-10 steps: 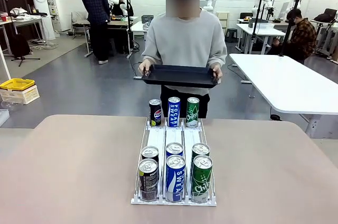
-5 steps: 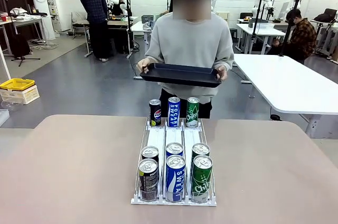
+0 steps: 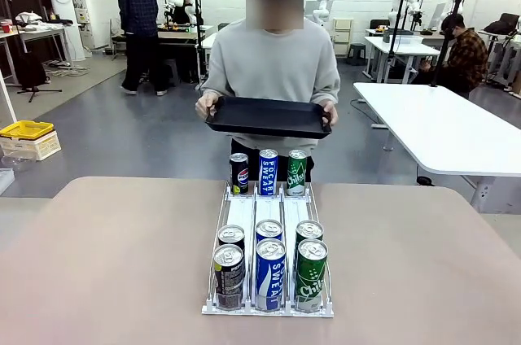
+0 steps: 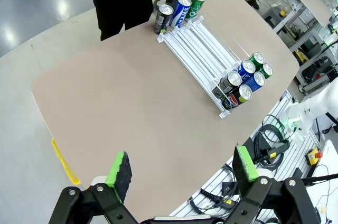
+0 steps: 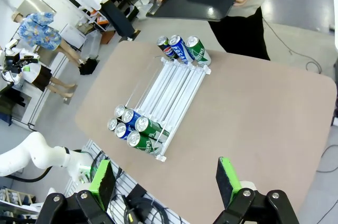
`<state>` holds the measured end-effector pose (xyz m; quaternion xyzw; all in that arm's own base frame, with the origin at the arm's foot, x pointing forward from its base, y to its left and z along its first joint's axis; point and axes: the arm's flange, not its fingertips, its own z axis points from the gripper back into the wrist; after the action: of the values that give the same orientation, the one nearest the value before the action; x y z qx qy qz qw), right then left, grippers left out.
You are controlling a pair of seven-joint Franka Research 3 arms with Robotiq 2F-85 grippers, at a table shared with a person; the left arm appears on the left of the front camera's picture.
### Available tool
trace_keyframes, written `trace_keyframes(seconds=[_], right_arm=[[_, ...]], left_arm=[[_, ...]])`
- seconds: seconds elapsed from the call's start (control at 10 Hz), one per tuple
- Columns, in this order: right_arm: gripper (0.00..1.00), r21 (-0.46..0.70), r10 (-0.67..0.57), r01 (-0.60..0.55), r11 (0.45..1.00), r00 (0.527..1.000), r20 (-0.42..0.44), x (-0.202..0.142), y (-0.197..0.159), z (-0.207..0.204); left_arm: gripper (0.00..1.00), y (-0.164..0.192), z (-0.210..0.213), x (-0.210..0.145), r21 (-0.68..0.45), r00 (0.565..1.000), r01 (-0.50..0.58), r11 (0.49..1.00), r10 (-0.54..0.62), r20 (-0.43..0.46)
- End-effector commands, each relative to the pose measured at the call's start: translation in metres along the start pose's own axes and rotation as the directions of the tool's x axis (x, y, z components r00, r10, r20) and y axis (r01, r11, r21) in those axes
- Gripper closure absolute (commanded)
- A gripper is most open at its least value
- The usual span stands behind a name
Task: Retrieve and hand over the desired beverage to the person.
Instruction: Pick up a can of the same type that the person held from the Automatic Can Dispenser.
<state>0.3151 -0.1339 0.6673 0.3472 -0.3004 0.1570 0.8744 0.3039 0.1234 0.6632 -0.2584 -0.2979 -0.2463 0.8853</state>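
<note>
Hidden parts: legs of the person [image 3: 273,60] masked by the bench [image 3: 106,264] edge in the front view; upper body cropped off at the frame edge in both wrist views.
Hard to read: print on the black cans too small to make out; desired drink not distinguishable from the others.
Can count: nine cans [image 3: 270,268], three black, three blue, three green.
Can location: all upright in the white three-lane rack [image 3: 269,215] at mid-bench; three at the far end next to the person, six at the near end in two rows of three, rear row half-covered by the front row.
Tray: one black tray [image 3: 269,117], held level at waist height beyond the bench, both hands [image 3: 205,106] on its short edges, well apart from the cans.
Left claw [image 4: 182,167]: spread wide, empty, high above the bench.
Right claw [image 5: 165,179]: spread wide, empty, high above the bench.
</note>
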Motion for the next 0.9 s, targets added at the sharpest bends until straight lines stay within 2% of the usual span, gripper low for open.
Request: trace_keyframes(seconds=[0.0, 0.8], right_arm=[[0.00, 0.029, 0.017, -0.018, 0.999, 1.000, 0.014, 0.0014, -0.0002, -0.0001], [0.00, 0.029, 0.017, -0.018, 0.999, 1.000, 0.014, 0.0014, -0.0002, -0.0001]], left_arm=[[0.00, -0.0001, 0.0003, 0.0011, -0.013, 1.000, 0.011, 1.000, -0.011, 0.014], [0.00, -0.0001, 0.0003, 0.0011, -0.013, 1.000, 0.011, 1.000, -0.011, 0.014]])
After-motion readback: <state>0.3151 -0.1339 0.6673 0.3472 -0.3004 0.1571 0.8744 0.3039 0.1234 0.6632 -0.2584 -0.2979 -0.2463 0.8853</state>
